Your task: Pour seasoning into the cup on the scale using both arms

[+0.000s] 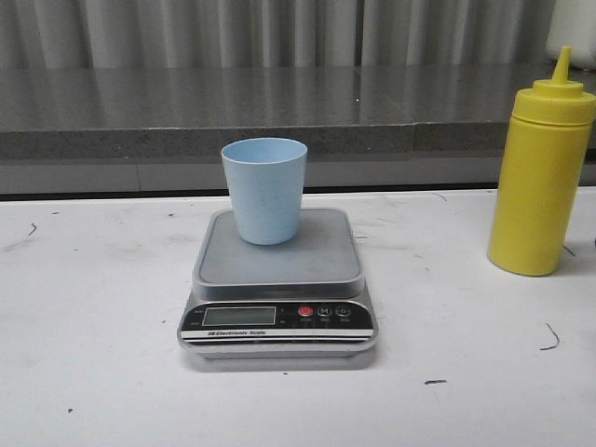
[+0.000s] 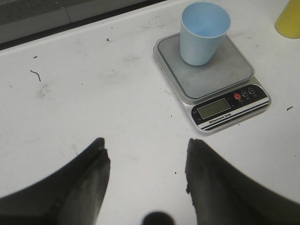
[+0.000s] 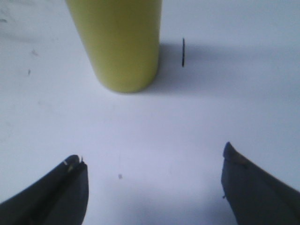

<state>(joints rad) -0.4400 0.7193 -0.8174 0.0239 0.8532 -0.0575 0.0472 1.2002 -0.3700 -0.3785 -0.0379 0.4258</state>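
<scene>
The pale blue cup (image 1: 264, 189) stands upright on the back of the silver scale (image 1: 277, 279) at the table's middle; both also show in the left wrist view, the cup (image 2: 204, 33) on the scale (image 2: 213, 77). The yellow seasoning bottle (image 1: 541, 177) stands upright on the table at the right, nozzle cap on. My left gripper (image 2: 146, 157) is open and empty over bare table, short of the scale. My right gripper (image 3: 152, 161) is open wide and empty, with the bottle's base (image 3: 119, 42) a little ahead of it. Neither gripper shows in the front view.
The white table (image 1: 93, 317) has small dark scuffs and specks. A grey ledge (image 1: 186, 116) and a corrugated wall run along the back. A white object (image 1: 573, 33) stands behind the bottle at the far right.
</scene>
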